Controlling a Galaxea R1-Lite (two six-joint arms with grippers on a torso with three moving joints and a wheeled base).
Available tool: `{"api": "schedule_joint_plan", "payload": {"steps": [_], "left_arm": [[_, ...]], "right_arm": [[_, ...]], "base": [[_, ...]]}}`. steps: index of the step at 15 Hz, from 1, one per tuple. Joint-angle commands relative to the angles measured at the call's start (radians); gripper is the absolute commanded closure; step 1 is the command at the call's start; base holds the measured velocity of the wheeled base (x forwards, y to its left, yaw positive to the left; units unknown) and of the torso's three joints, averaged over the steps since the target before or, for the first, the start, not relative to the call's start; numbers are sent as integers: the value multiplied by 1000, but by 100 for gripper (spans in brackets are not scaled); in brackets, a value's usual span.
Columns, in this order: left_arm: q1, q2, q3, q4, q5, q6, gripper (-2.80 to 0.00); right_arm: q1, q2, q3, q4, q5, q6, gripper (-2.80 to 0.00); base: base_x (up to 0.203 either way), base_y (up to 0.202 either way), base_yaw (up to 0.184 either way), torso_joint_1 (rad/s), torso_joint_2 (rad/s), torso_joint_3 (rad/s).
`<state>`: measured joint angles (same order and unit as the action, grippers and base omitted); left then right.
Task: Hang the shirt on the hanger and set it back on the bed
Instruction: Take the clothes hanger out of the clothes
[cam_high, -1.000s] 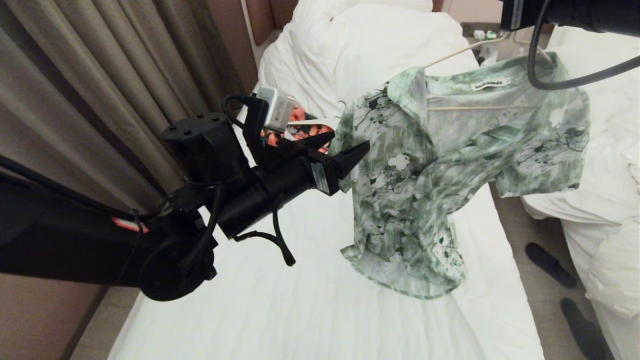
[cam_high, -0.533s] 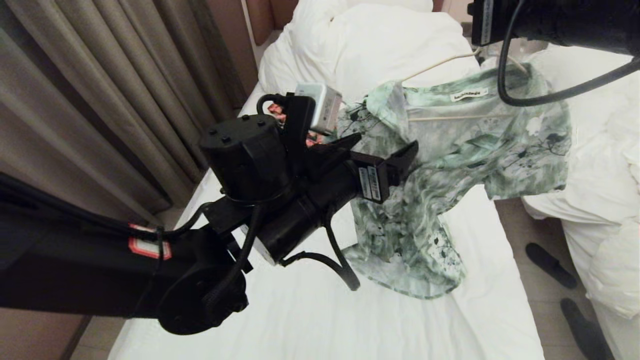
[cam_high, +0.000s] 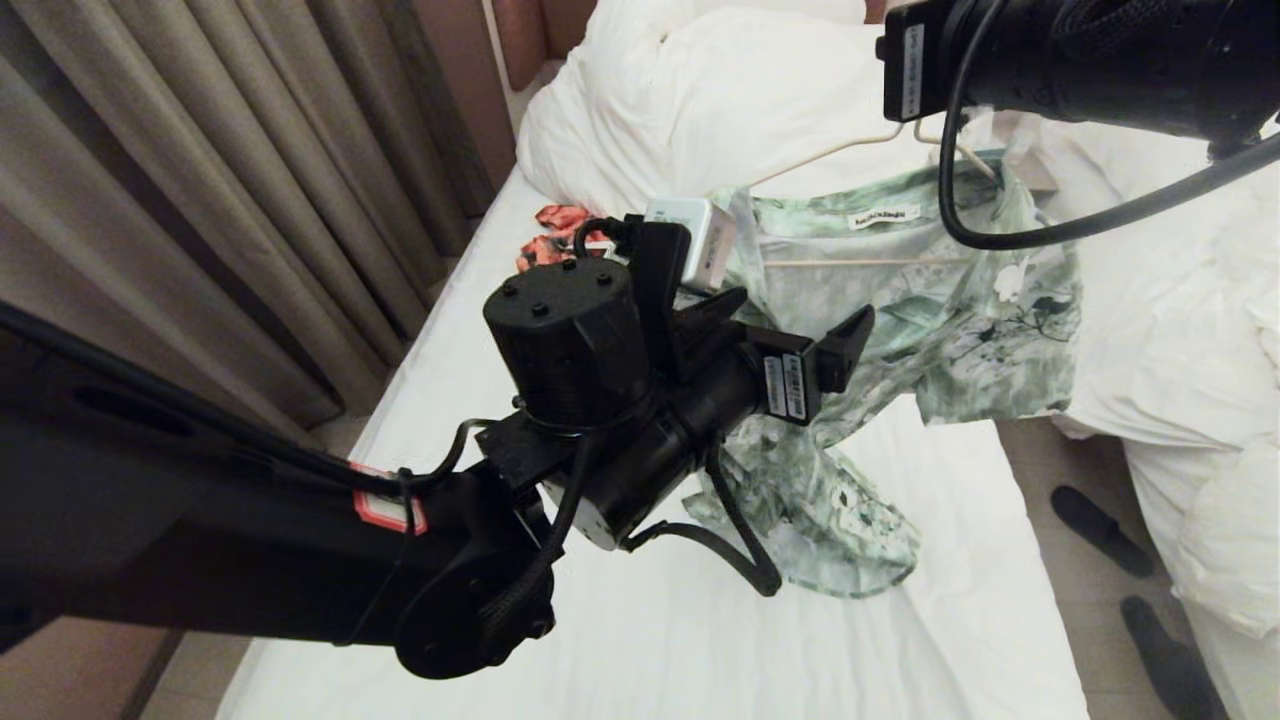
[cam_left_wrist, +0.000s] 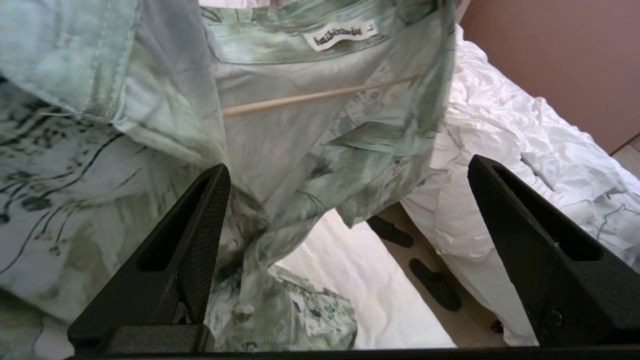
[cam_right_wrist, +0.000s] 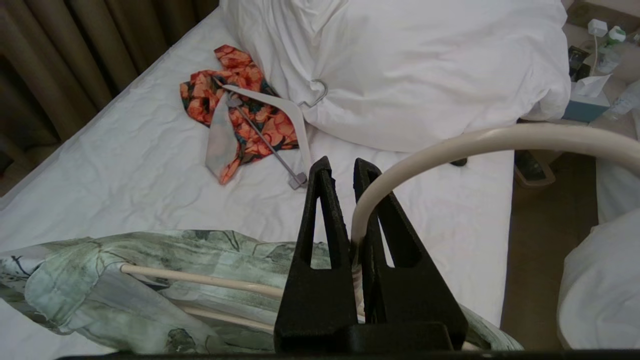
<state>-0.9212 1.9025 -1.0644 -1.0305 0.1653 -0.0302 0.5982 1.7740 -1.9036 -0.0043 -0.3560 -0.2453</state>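
Observation:
The green and white shirt (cam_high: 930, 300) hangs on the cream wire hanger (cam_high: 840, 150), its lower hem resting on the bed (cam_high: 600, 620). The hanger's bar (cam_left_wrist: 300, 97) shows inside the open collar under the white label. My right gripper (cam_right_wrist: 341, 162) is shut on the hanger's neck (cam_right_wrist: 360, 200), above the shirt at the upper right of the head view. My left gripper (cam_high: 800, 320) is open wide in front of the shirt's front panel. Loose shirt fabric (cam_left_wrist: 280, 165) hangs by one of its fingers (cam_left_wrist: 200, 225), and nothing is gripped.
An orange floral garment (cam_right_wrist: 240, 110) with a thick white hanger (cam_right_wrist: 280, 107) lies near the big pillows (cam_high: 720, 90). Curtains (cam_high: 200, 200) run along the left. A second bed with a duvet (cam_high: 1200, 350) stands on the right, with dark slippers (cam_high: 1100, 530) on the floor between.
My left gripper has opened wider and swung right, in front of the shirt. My right arm has carried the hanger and shirt leftward and lower over the bed.

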Motion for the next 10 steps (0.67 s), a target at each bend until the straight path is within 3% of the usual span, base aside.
{"api": "schedule_joint_plan", "payload": {"steps": [1, 8, 10], "left_arm": [[20, 16, -8, -7, 1, 0, -280], [60, 8, -4, -10, 9, 8, -280], [53, -10, 38, -10, -37, 22, -280]], "right_arm": [[3, 2, 0, 1, -3, -2, 0], [13, -4, 5, 0, -4, -2, 0], [1, 0, -6, 0, -3, -5, 0]], "base": [[0, 0, 0, 0, 0, 0], [0, 0, 0, 0, 0, 0], [0, 0, 0, 0, 0, 0]]}}
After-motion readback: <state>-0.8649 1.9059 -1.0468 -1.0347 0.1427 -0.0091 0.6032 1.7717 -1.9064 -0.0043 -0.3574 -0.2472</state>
